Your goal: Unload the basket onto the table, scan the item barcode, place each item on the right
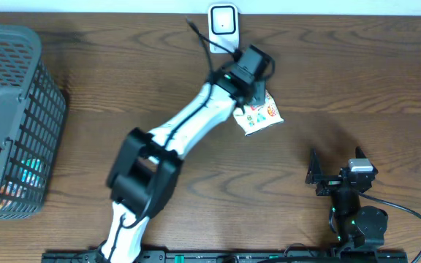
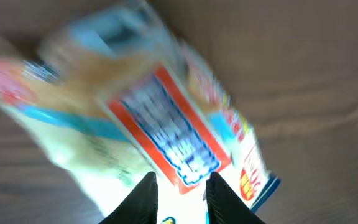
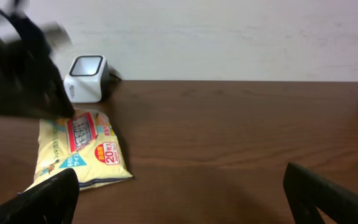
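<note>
1. The table (image 1: 357,88) carries everything. A dark mesh basket (image 1: 20,109) sits at its left edge, well apart from the work.
2. The left arm (image 1: 188,124) reaches from the near edge diagonally toward the middle of the far edge. It is clearly the nearer arm. The right arm is folded at the near right corner, well apart from the packet.
3. The snack packet (image 1: 262,117) is near the middle of the far edge, just toward the near-right of the scanner. Its far end is tucked under the left wrist. Its long axis runs roughly from the far edge toward the near edge, slightly skewed, with the printed face up. No barcode can be made out.
4. The scanner (image 1: 224,25), a small white box, stands at the far edge. Its window is tilted up and toward the near side.
5. The left gripper (image 2: 179,186) has its jaws drawn narrow, pinching the packet's end. The wrist view is blurred, so that reading is a judgement.
6. The right gripper (image 3: 185,202) has its jaws spread wide, with nothing between them.
7. The coming move likely turns on this: the packet lies just beside the scanner window, and the code side, wherever it is, must face it.
</note>
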`<state>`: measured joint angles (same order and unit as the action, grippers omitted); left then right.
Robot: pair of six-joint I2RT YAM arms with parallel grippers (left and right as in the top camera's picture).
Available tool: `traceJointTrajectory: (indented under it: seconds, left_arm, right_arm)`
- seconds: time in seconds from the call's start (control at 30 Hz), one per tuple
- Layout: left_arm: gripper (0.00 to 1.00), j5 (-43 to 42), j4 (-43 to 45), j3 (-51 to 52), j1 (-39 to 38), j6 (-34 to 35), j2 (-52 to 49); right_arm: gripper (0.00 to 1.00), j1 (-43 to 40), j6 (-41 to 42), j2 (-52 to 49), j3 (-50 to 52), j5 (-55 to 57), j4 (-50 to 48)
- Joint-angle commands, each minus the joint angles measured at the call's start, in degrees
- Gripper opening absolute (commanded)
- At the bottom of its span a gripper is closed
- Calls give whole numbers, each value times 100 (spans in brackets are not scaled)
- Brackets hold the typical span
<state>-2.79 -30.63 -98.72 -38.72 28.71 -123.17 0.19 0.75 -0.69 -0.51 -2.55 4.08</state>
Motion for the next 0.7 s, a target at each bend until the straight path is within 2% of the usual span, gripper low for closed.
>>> traceJointTrajectory:
  seconds: [0.0, 0.13, 0.27, 0.43, 0.67]
  left_arm:
    - [26, -87, -160, 15, -138, 66, -315]
    - [26, -83, -649, 15, -186, -160, -470]
    - [26, -24, -1167, 13, -116, -861, -422]
    - [26, 83, -1499, 11, 122, -896, -197]
    - [26, 83, -1333, -11, 413, -898, 494]
  right_arm:
    - [99, 24, -59, 31, 20, 48, 20]
    - [99, 24, -59, 31, 20, 48, 20]
    - [99, 24, -59, 31, 20, 48, 20]
    - [99, 24, -59, 31, 20, 48, 20]
    - [99, 24, -59, 31, 20, 48, 20]
